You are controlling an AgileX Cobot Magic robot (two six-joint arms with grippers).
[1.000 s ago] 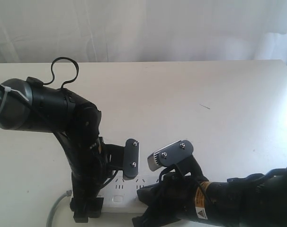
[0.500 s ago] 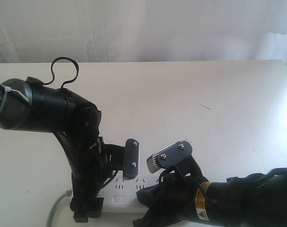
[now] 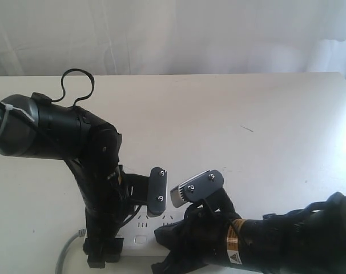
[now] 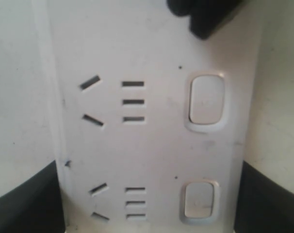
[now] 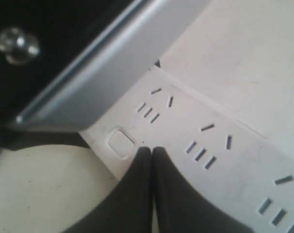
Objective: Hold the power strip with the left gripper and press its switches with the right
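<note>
Left end effector [image 4: 148, 204] wide, tight on the power strip [image 4: 152, 141]; right end effector [image 5: 150, 155], tips together, beside a switch [image 5: 121, 142].

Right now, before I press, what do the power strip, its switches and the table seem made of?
The power strip: white moulded plastic by the look, smooth and matte, with clean-cut slots and faint specks. The switches: likely the same plastic, rounded, each set in a raised rim. The table: off-white, smooth, matte; laminate or painted board, cannot tell which.
</note>
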